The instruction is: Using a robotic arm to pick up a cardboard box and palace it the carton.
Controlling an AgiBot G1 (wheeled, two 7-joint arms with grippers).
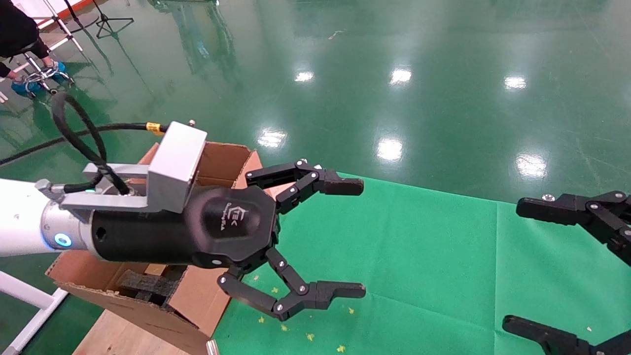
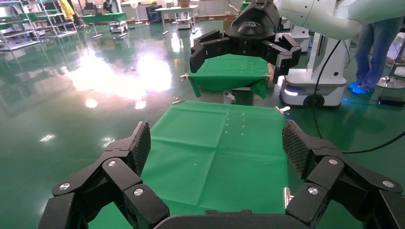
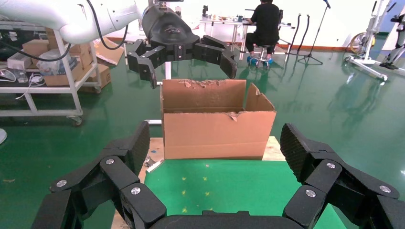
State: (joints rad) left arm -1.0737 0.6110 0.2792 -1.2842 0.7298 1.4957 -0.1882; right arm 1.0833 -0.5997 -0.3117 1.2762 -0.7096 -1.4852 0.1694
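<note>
Green cloth point(image 1: 419, 256) covers the table, glossy green floor point(image 1: 394, 49) beyond.

Glossy green floor point(image 1: 443, 59); matt green cloth point(image 1: 419, 256); rough, torn brown cardboard carton point(image 3: 217, 129); matt black plastic gripper point(image 1: 340, 236) under a brushed metal bracket point(image 1: 172, 165).

A green cloth point(image 1: 419, 256) is lying spread across the table from the centre toward 4 o'clock in the head view, with yellow specks point(image 1: 309, 337) sitting at 6 o'clock. Glossy green floor point(image 1: 394, 59) is reflecting ceiling lights at 12 o'clock. A seated person point(image 3: 265, 21) is working far behind.
</note>
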